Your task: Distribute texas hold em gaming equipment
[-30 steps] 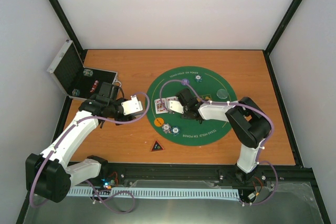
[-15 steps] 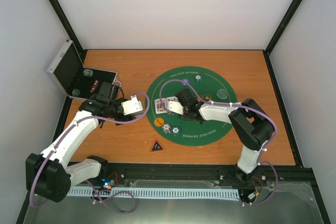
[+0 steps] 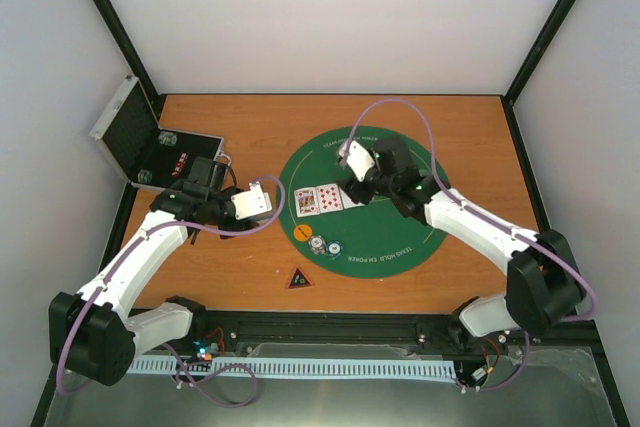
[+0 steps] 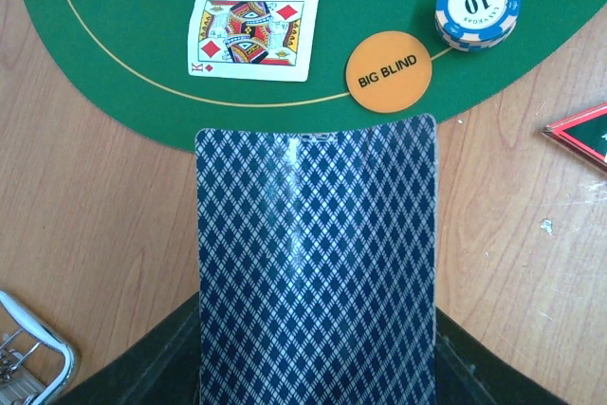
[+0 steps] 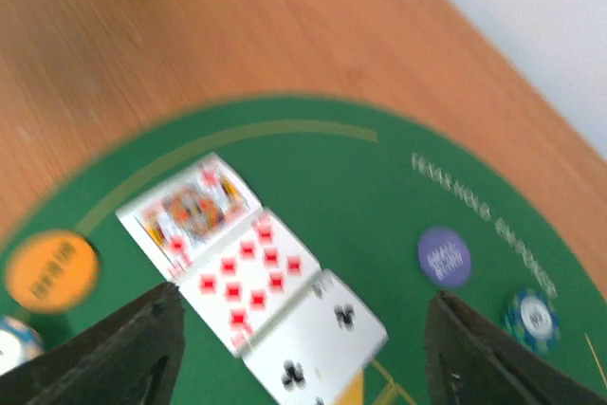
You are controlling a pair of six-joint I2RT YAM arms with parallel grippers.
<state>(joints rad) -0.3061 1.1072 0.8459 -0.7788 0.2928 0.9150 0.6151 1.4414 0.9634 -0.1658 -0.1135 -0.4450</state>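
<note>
- Desk (image 3: 480, 127): wood, walled on three sides.
- Mat (image 3: 400, 237): round, green, mid-desk, a bit toward 3 o'clock.
- Case (image 3: 115, 122): silver, black lining, lid up, at desk's 10 o'clock corner, off the mat.
- Left pincer (image 3: 248, 204): between case and mat, at 9 o'clock of the mat, clenched on a blue-backed card (image 4: 318, 253). Can't tell if it's one card or a stack. Card tip reaches the mat edge in the wrist view.
- Right pincer (image 5: 308, 301): released, fingers wide apart, nothing between them. Hangs over the 3 o'clock end of the card row.
- Card row: three face-up cards on the mat, 9 o'clock half, side by side and touching: king (image 4: 251, 33), ten (image 5: 248, 282) of diamonds, a clubs card (image 5: 318, 339) (rank blurred).
- Orange disc (image 4: 389, 73): "BIG BLIND", flat on the mat rim at 8 o'clock, near the king.
- White-blue chip (image 4: 477, 9): marked 10, small stack, just beside the orange disc.
- Blue-green chips (image 3: 332, 247): touching the white-blue chip.
- Purple chip (image 5: 444, 256): on the mat, apart from the clubs card.
- Triangle (image 3: 298, 278): dark, red edge, on bare desk at 7 o'clock of the mat.
</note>
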